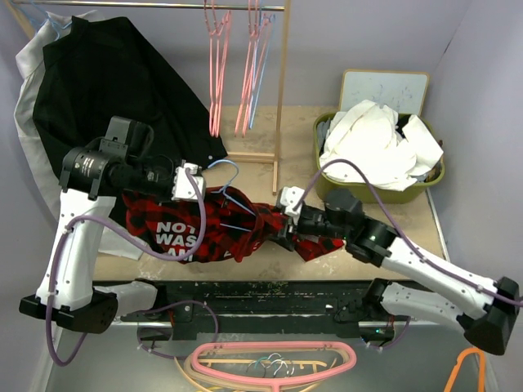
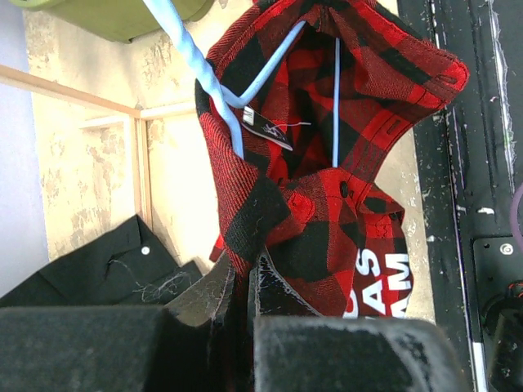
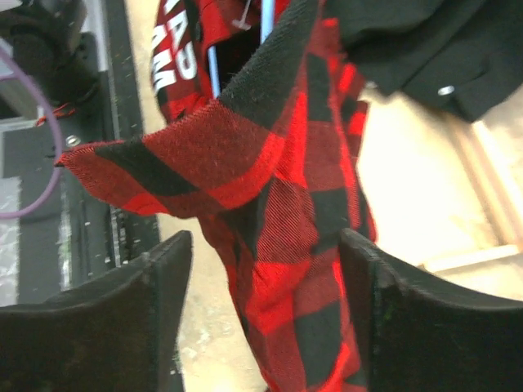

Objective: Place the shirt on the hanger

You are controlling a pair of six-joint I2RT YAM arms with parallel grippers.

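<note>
The red-and-black plaid shirt (image 1: 214, 230) is held up bunched above the middle of the table, its white letters showing at the left. The light-blue hanger (image 1: 231, 169) sits partly inside it, hook sticking out toward the back. In the left wrist view the hanger (image 2: 194, 61) runs into the shirt's (image 2: 327, 204) collar opening. My left gripper (image 1: 194, 184) (image 2: 242, 282) is shut on a fold of the shirt's edge. My right gripper (image 1: 286, 219) (image 3: 261, 265) is open, with a hanging part of the shirt (image 3: 302, 245) between its fingers, touching neither. A bit of the hanger (image 3: 214, 69) shows there.
A big black shirt (image 1: 106, 90) hangs at the back left, its hem near my left arm. Pink hangers (image 1: 216, 65) hang from a wooden rack (image 1: 282, 98). A green bin (image 1: 437, 175) of white cloths stands at the back right. More pink hangers (image 1: 274, 359) lie at the near edge.
</note>
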